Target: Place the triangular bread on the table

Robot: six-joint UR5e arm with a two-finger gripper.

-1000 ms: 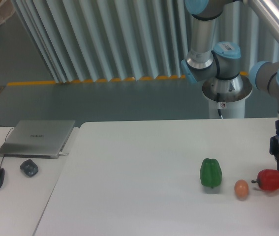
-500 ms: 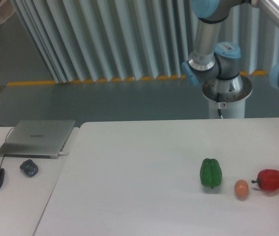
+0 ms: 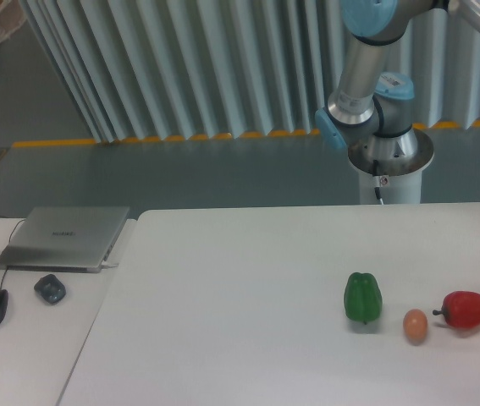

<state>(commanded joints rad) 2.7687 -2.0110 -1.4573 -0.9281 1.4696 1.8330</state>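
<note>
My gripper is cut off past the frame's right edge, so I cannot tell its state, and I see the table (image 3: pixel 240 279) plain, white and matte.

Nothing legible — the grey laptop (image 3: pixel 63 238) at nine o'clock bears a faint lid mark, too blurred to read; the small sticker (image 3: pixel 383 179) on the arm's pedestal (image 3: pixel 389 169) likewise.

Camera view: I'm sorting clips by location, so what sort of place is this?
Probably a robotics lab or workshop: a robot arm on a pedestal behind a white table, a laptop on the desk beside it, and toy peppers laid out.
</note>
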